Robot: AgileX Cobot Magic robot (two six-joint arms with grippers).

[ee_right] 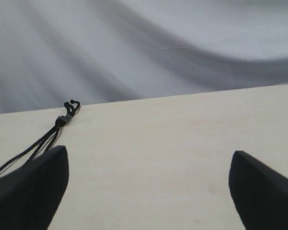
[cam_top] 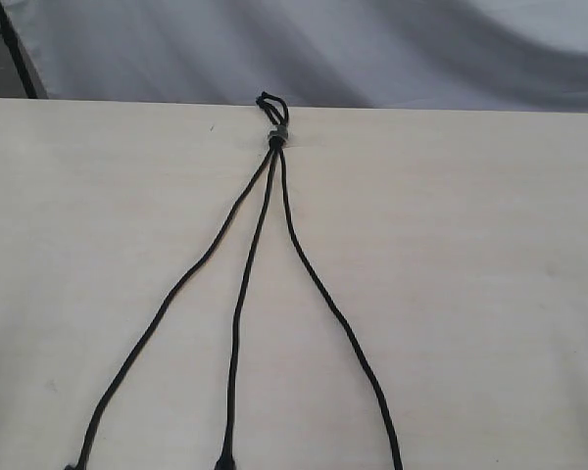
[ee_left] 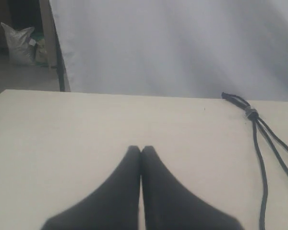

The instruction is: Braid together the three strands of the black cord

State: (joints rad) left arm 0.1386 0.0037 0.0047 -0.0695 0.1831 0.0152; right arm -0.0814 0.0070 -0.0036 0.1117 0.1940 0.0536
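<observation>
At the bottom edge of the exterior view the three strands (cam_top: 237, 333) lie spread on the pale worktop (cam_top: 490, 294). The left strand (cam_top: 165, 308) ends at the lower left corner, the middle strand (cam_top: 242, 294) shows a thicker tip at bottom centre, and the right strand (cam_top: 338, 313) runs off the frame right of centre. They lie flat and uncrossed, not yet braided, and draw together toward the upper centre. There a small grey band (cam_top: 276, 138) joins them into the cord (cam_top: 273, 162). Just past the band a little loop (cam_top: 271, 103) rests at the worktop's far edge, and a grey cloth (cam_top: 392, 49) hangs behind it. In the left wrist view the left gripper (ee_left: 140, 148) hangs over bare worktop with its jaws pressed tip to tip, holding nothing. The cord lies well apart to one side of it, and a white bag (ee_left: 19, 43) sits on the floor beyond the worktop. In the right wrist view the right gripper (ee_right: 150, 152) has its jaws wide with only worktop between them. The strands pass out of sight behind one finger, with the band and loop farther on by the far edge.
</observation>
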